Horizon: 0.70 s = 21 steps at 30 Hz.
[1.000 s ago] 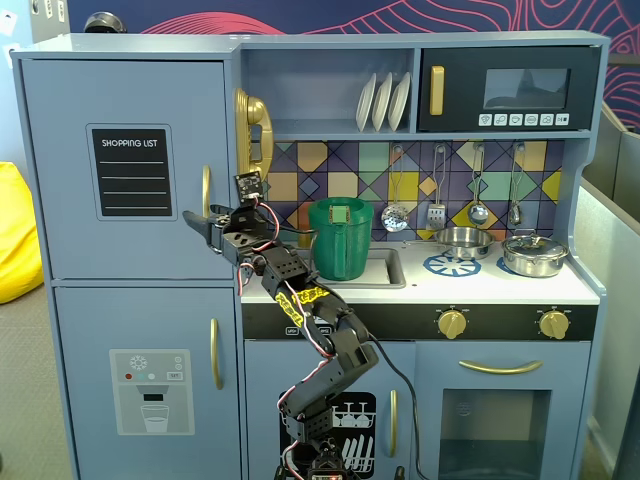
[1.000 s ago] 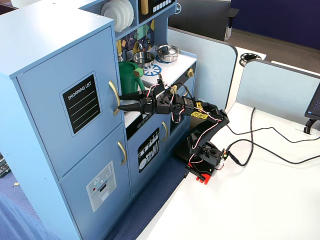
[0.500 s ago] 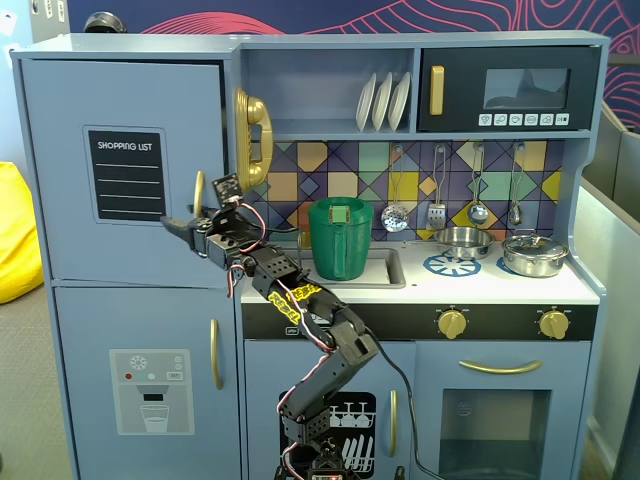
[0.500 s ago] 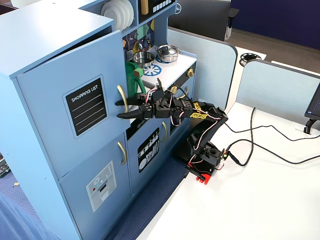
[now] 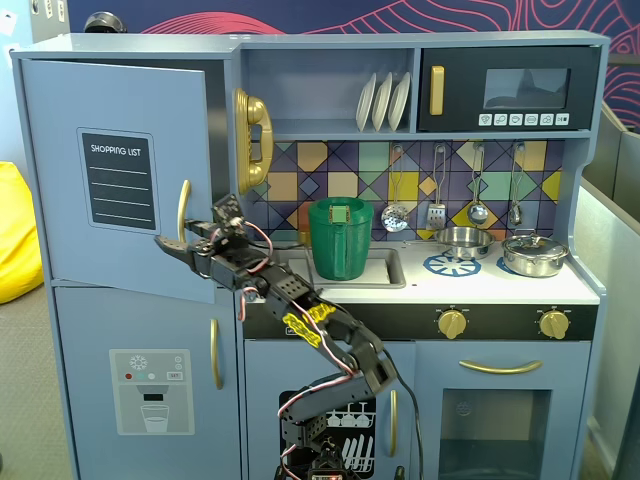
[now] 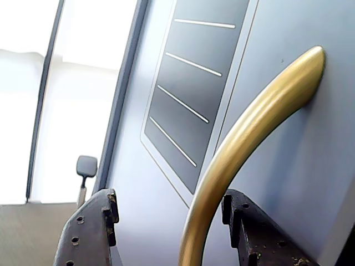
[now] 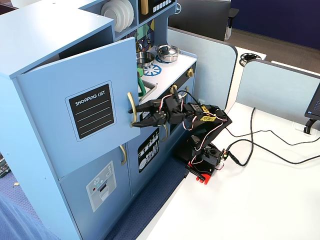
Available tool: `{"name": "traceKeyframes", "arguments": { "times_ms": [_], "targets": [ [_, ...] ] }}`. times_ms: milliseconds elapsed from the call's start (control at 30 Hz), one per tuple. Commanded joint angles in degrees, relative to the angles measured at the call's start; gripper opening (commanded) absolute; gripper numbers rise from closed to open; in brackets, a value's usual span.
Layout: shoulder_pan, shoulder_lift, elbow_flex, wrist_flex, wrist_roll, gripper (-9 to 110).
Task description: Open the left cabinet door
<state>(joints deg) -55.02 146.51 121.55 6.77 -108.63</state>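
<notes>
Bright, even indoor light; both fixed views sharp.
In the wrist view the window area (image 6: 83,83) is blown out white, the gold handle (image 6: 244,144) shows soft glare, and the nearest parts look slightly soft.

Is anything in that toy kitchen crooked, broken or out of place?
Only the left cabinet door stands ajar, swung out with the gripper hooked around its gold handle. Nothing looks spilled or broken.

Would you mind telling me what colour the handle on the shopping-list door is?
Gold. The handle shows best in the wrist view, curving off the pale blue-grey door.
</notes>
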Motion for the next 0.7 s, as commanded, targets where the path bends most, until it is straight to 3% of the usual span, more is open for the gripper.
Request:
{"name": "traceKeyframes", "arguments": {
  "times_ms": [0, 433, 667],
  "targets": [
    [3.7, 8.6, 2.9, 2.3, 1.1, 15],
    [21.9, 19.6, 10.8, 12.5, 10.2, 14],
    [24.4, 10.4, 11.0, 4.4, 9.8, 12]
  ]
}}
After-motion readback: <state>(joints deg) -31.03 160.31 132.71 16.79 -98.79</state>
